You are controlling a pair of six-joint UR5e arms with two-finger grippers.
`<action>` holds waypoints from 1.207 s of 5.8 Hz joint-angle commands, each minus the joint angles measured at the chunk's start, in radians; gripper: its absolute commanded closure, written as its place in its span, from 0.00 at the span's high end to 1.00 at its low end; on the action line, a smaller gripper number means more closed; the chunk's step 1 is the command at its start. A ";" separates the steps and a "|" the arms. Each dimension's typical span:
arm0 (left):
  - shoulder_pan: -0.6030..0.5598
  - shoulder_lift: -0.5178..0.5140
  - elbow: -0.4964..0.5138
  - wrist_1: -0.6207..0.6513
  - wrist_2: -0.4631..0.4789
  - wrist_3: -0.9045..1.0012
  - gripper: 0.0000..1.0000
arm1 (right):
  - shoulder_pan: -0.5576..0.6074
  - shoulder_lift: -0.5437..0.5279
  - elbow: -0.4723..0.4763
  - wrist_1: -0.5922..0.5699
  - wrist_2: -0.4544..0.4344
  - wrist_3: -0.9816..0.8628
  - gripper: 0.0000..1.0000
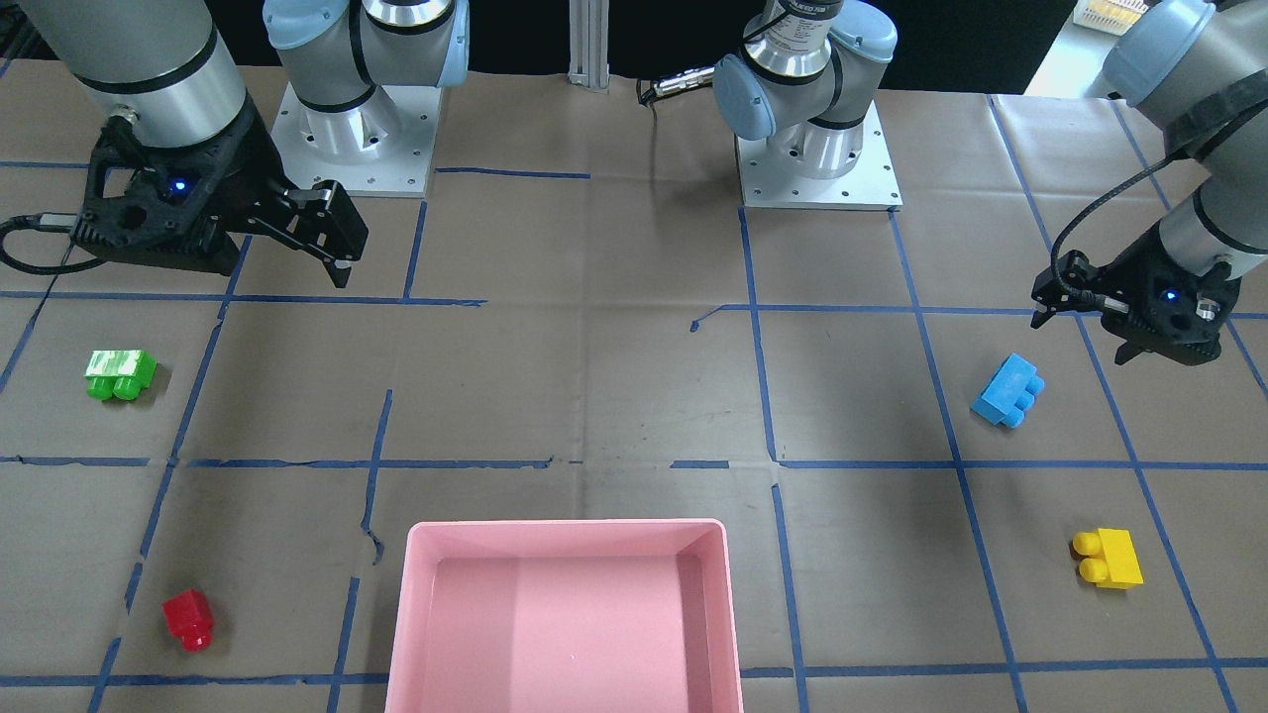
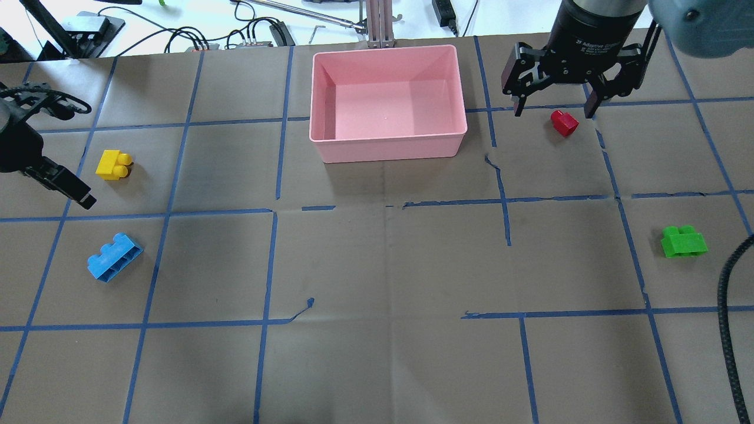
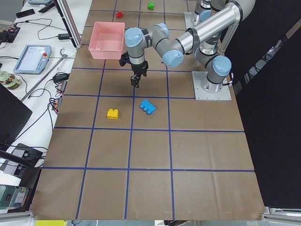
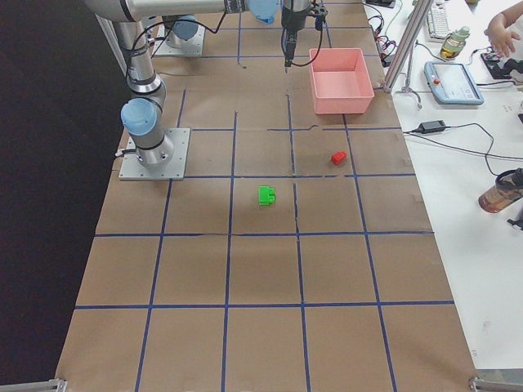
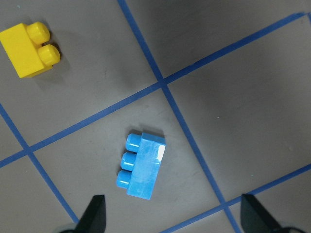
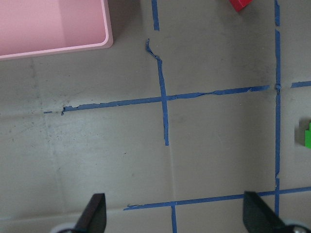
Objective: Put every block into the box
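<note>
1. box (image 1: 565,526) is empty. the pink tray sits at the worktop (image 1: 614,396) edge far from the robot bases, roughly central, so either arm should be able to drop into it.
2. all four blocks lie loose on the worktop, well apart. blue block (image 5: 141,170) and yellow block (image 5: 30,49) are on the left arm's side, red block (image 1: 188,619) and green block (image 1: 121,374) on the right arm's. natural split: two per arm.
3. left gripper (image 5: 175,217): fingers spread wide, nothing held. it hangs over the blue block, which sits just ahead of the gap between the fingertips in the wrist view. reads as lining up for that pick.
4. blue block lies on its side, studs pointing sideways, long axis slightly off square to the fingers' closing line. as it stands, one finger would land on the studs and the other on the flat back. my call: small wrist rotation before descent to square it up.
5. right gripper (image 6: 176,218): also wide open and empty, held high. its wrist view catches only a box corner, a sliver of red at the top edge and green at the right edge. not committed to either block.
6. overhead view makes the red block look framed by the right fingers. the front view shows the gripper raised and well apart from it, so that's parallax.
7. progress: zero of four in.
</note>
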 commanded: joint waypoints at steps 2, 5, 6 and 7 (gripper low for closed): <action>0.081 -0.057 -0.220 0.340 -0.001 0.335 0.97 | -0.264 0.004 0.003 -0.007 -0.002 -0.388 1.00; 0.154 -0.164 -0.297 0.418 -0.027 0.462 0.97 | -0.535 0.060 0.031 -0.017 -0.008 -0.615 1.00; 0.154 -0.169 -0.302 0.431 -0.029 0.462 0.97 | -0.599 0.096 0.093 -0.036 -0.005 -0.613 1.00; 0.153 -0.175 -0.297 0.433 -0.029 0.462 0.97 | -0.604 0.111 0.174 -0.168 -0.009 -0.618 1.00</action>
